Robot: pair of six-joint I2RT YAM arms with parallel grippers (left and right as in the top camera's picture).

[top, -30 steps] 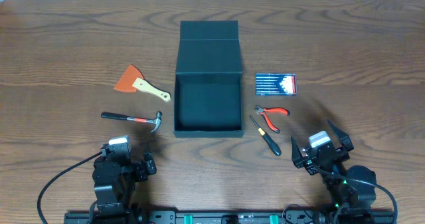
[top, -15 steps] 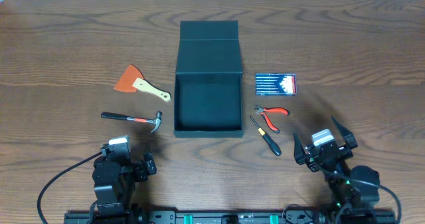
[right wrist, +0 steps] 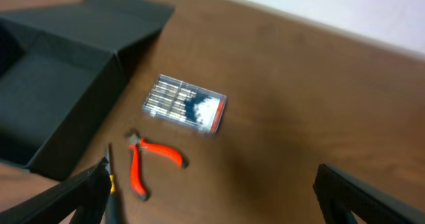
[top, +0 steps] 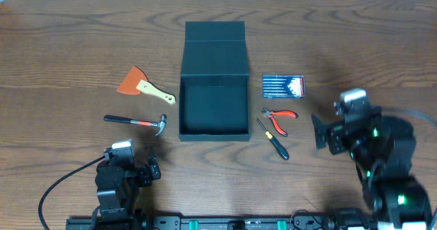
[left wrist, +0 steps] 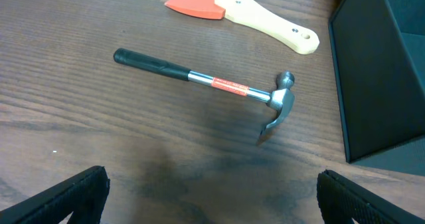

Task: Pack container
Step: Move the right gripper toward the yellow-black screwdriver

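The container (top: 213, 107) is a square black-green box, open, with its flap lid lying back. It shows at the left of the right wrist view (right wrist: 60, 84) and at the right edge of the left wrist view (left wrist: 385, 71). My left gripper (top: 130, 168) is open and empty near the front edge, just short of the hammer (left wrist: 212, 84). My right gripper (top: 341, 124) is open and empty, raised to the right of the red pliers (right wrist: 149, 161) and the black screwdriver (top: 273, 140).
An orange-bladed scraper (top: 140, 85) with a wooden handle lies behind the hammer (top: 136, 121), left of the box. A small blue flat case of bits (top: 283, 87) lies right of the box, behind the pliers (top: 280, 117). It also shows in the right wrist view (right wrist: 184, 104).
My right arm has risen and moved away from the front edge, toward the back and right. The left arm and all the tools have stayed still.
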